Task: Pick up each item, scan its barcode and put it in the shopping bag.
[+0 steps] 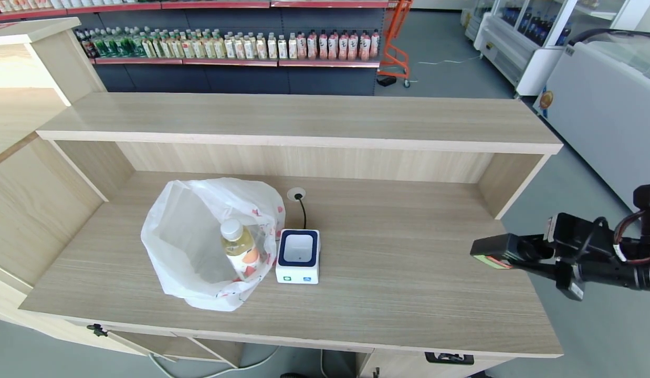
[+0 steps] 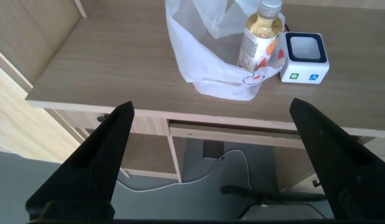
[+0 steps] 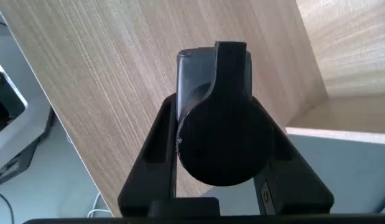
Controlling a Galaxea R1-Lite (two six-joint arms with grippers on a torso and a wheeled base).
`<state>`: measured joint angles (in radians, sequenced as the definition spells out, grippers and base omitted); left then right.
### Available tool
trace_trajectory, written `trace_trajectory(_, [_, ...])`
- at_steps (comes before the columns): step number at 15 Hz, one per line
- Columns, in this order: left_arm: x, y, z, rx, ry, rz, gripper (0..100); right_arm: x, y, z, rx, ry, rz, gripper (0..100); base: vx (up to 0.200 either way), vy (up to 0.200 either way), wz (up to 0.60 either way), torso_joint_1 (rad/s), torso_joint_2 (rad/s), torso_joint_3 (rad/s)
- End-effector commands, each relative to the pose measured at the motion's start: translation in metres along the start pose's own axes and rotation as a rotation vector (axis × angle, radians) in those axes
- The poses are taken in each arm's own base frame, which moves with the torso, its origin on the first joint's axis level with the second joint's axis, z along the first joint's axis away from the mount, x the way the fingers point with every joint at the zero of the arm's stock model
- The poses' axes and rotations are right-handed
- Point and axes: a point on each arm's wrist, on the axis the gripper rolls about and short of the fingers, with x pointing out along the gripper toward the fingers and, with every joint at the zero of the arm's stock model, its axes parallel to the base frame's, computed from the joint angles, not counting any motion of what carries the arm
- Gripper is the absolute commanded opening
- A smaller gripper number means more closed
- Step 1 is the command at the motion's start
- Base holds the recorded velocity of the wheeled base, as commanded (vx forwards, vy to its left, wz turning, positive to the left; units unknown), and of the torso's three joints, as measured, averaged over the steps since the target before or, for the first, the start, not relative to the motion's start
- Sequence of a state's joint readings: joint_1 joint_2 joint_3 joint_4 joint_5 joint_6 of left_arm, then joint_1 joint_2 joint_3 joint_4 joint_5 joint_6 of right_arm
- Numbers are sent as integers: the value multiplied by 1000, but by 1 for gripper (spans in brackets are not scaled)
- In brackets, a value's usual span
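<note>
Bag (image 1: 188, 236): counter's (image 1: 409, 273) front-left part, open, bottle (image 1: 240, 251) upright inside.
Scanner (image 1: 298, 256): just beside the bag, toward the counter's middle.
Right gripper (image 1: 519, 252): at the counter's right edge, clamped on a dark box (image 1: 490, 253).
Left gripper (image 2: 212, 112): fingers spread, empty, off the front edge.

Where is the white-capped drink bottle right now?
In the head view, the clear white-capped bottle of yellow drink stands upright inside the white plastic shopping bag, on the left half of the wooden counter, just left of the white cube-shaped scanner.

Wooden counter (image 1: 409, 273) (bottle shelves (image 1: 230, 62) behind).
</note>
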<state>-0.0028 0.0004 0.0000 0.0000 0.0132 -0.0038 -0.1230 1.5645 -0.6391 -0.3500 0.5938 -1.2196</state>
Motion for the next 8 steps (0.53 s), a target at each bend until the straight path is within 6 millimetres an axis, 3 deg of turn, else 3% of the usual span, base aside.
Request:
trace_trajectory(1, [0,0,0,-1,0,0,100,-19,11,18,-266,-158,-10,0,0,0,0,0,0,0])
trace_trajectory(3, [0,0,0,-1,0,2,100,-16,18,29,-608,-269,4,0,0,0,0,0,0,0])
trace_trajectory(6, [0,0,0,-1,0,0,100,0,42,59,-911,-439,78,0,0,0,0,0,0,0])
trace_trajectory(7, [0,0,0,-1,0,0,100,1,42,61,-940,-450,75,0,0,0,0,0,0,0])
trace_trajectory(8, [0,0,0,-1,0,0,100,9,48,71,-1148,-524,53,0,0,0,0,0,0,0])
